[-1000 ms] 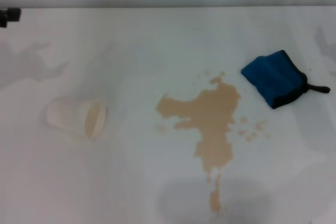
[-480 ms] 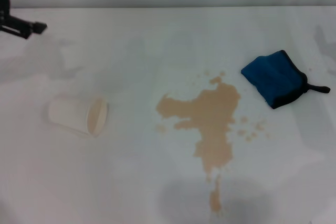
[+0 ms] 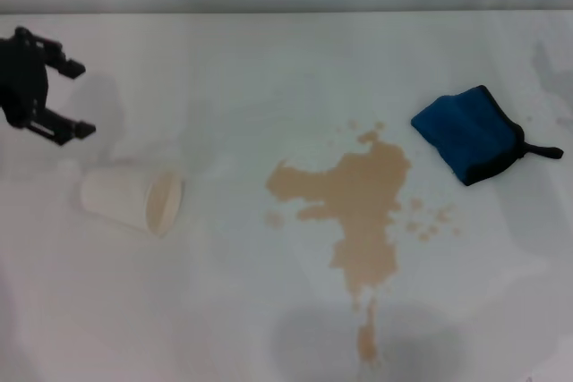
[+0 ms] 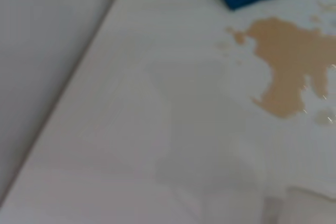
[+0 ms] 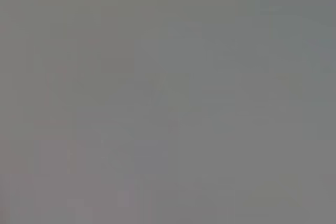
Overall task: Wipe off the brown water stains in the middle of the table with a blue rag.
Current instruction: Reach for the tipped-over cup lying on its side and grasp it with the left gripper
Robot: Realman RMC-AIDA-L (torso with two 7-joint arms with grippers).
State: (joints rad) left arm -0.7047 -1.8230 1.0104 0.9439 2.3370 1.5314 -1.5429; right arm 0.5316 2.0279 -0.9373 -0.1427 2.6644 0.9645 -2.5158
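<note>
left gripper [image 3: 76,97] hovers w/ fingers spread wide, holding nothing, just beyond a white paper cup [image 3: 132,201] lying on its side, well left of the brown water stains [image 3: 354,203]. stains sit mid table [image 3: 224,87], splatter drops around them. blue rag [image 3: 467,133] lies flat just right of the stains & a bit farther back, black loop pointing away from them, untouched. right gripper not seen; its wrist view shows only plain grey.
</note>
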